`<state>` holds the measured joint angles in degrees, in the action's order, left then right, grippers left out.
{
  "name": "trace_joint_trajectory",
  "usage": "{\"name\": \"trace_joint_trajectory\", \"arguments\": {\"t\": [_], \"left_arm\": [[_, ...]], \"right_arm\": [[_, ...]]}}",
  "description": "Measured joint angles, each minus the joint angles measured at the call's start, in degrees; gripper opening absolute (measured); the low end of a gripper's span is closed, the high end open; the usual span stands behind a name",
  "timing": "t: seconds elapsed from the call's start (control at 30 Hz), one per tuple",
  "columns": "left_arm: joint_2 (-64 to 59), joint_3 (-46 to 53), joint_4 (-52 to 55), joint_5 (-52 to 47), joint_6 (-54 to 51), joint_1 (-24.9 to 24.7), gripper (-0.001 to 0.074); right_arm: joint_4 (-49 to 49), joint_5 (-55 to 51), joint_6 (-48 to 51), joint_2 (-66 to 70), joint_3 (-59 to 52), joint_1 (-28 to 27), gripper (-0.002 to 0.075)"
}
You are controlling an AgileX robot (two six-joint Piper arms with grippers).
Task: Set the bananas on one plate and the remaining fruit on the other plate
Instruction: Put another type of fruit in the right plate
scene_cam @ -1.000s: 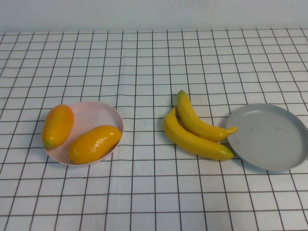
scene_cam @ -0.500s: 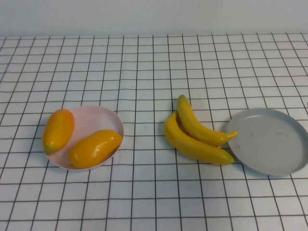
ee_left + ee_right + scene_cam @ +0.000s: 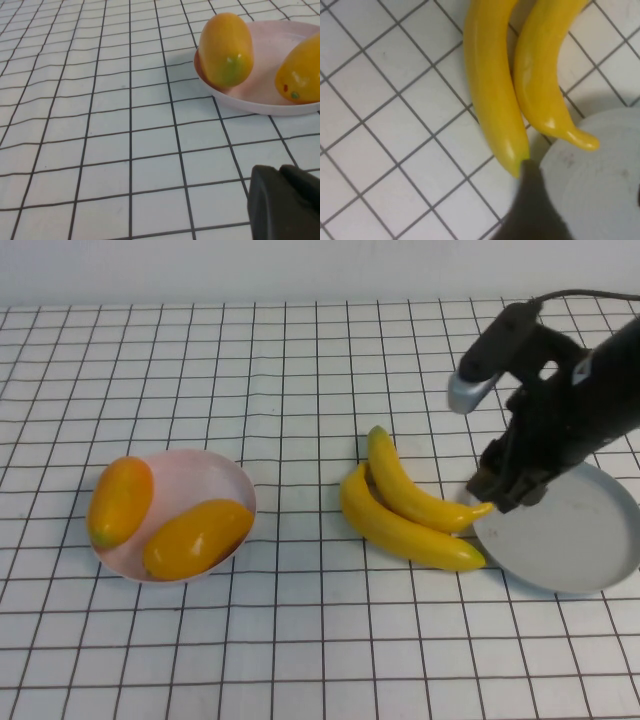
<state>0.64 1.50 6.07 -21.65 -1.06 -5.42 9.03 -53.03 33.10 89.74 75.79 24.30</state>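
Here my right gripper [image 3: 505, 490] hangs over the grey plate's [image 3: 590, 540] rim beside the bananas [image 3: 410, 510], its opening unclear to me, while the left gripper [image 3: 285, 205] sits shut and empty near the pink plate [image 3: 200, 475].

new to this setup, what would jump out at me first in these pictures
The black right gripper hangs over the far left rim of the empty grey plate, right by the tips of the two bananas lying side by side on the checked cloth. Far left, two orange-yellow fruits already sit on the pink plate.
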Motion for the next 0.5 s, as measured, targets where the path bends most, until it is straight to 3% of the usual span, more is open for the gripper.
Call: {"name": "trace_joint_trajectory", "arguments": {"t": [0.1, 0.17, 0.33, 0.5], "left_arm": [[0.0, 0.0, 0.0, 0.0, 0.0, 0.0, -0.0003], [0.0, 0.0, 0.0, 0.0, 0.0, 0.0, -0.0004], [0.0, 0.0, 0.0, 0.0, 0.0, 0.0, -0.0004], [0.0, 0.0, 0.0, 0.0, 0.0, 0.0, -0.0004]], "right_arm": [[-0.9, -0.1, 3.9, 4.4, 3.0, 2.9, 0.0541], [-1.6, -0.1, 6.7, 7.6, 4.7, 4.9, 0.0591], [-5.8, -2.7, 7.0, 17.6, 10.6, 9.3, 0.0595], [-8.5, -7.4, 1.6, 25.6, 17.4, 9.8, 0.0568]]}}
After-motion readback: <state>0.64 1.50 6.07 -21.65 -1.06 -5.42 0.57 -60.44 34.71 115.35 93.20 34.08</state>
